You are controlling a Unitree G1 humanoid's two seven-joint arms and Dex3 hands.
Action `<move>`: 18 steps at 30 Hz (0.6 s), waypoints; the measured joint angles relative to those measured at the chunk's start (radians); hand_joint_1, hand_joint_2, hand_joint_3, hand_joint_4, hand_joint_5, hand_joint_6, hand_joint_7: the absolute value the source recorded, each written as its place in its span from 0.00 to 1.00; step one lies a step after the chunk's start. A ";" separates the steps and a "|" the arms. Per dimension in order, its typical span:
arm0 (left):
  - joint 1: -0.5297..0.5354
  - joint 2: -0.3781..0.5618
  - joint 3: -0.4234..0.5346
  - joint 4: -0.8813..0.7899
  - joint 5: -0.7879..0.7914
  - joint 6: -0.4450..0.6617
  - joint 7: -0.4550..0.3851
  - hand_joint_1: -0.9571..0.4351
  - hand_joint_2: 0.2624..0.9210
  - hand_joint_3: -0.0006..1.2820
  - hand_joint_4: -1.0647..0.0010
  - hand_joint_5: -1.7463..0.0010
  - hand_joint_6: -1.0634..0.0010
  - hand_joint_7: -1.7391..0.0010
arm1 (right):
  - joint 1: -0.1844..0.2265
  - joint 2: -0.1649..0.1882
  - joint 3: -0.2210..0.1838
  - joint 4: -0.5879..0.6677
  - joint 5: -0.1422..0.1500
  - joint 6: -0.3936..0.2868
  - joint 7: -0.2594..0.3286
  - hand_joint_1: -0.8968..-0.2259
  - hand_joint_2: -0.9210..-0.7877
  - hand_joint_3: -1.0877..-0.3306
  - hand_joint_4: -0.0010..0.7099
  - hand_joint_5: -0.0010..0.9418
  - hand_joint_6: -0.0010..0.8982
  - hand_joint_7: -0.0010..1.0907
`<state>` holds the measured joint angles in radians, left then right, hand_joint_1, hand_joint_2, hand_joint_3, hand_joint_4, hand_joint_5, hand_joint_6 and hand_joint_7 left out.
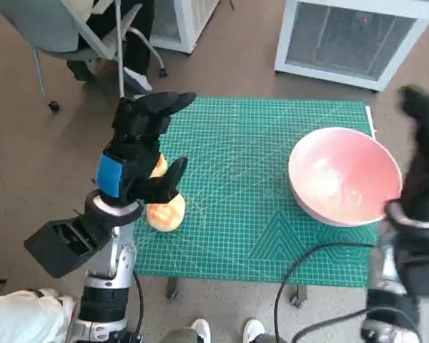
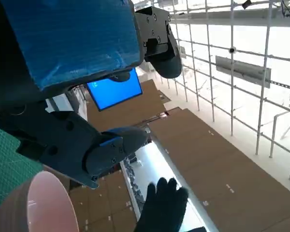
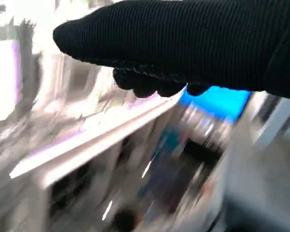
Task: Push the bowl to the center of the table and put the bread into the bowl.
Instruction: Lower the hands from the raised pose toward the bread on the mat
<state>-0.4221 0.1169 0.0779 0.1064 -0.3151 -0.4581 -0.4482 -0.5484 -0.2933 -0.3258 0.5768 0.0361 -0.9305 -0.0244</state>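
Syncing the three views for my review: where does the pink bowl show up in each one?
Head view: bowl at the mat's right edge, near the right robot hand.
Left wrist view: its pink rim in the picture's lower left corner.
Right wrist view: not in it; too blurred.
Shared landmark: the green mat, also showing in the left wrist view.

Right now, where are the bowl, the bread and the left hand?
bowl (image 1: 343,175), head view, on its pale pink inside.
bread (image 1: 166,212), head view, on the visible lower part, beside the fingers.
left hand (image 1: 139,146), head view, on its black back above the blue tape.

No readable text, label, brand, number or sign anywhere.
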 measured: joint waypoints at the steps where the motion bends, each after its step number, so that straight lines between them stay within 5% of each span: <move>1: 0.000 0.000 0.000 0.000 0.001 0.000 0.002 0.50 0.54 0.65 1.00 0.52 1.00 0.43 | -0.011 -0.008 -0.009 0.033 0.000 -0.002 -0.010 0.82 0.00 0.72 0.58 0.00 0.20 0.52; 9: 0.000 -0.003 0.000 0.001 0.009 -0.001 0.018 0.51 0.54 0.65 1.00 0.52 1.00 0.43 | -0.080 -0.068 -0.065 0.300 0.008 0.011 -0.080 0.77 0.00 0.71 0.54 0.00 0.20 0.50; 18: 0.000 -0.003 0.004 0.001 0.027 -0.008 0.028 0.50 0.53 0.65 1.00 0.52 1.00 0.42 | -0.140 -0.108 -0.096 0.550 0.042 0.105 -0.122 0.86 0.00 0.69 0.54 0.00 0.25 0.40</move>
<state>-0.4221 0.1141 0.0815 0.1077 -0.2883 -0.4661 -0.4203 -0.6879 -0.4011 -0.4218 1.1266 0.0777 -0.8251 -0.1468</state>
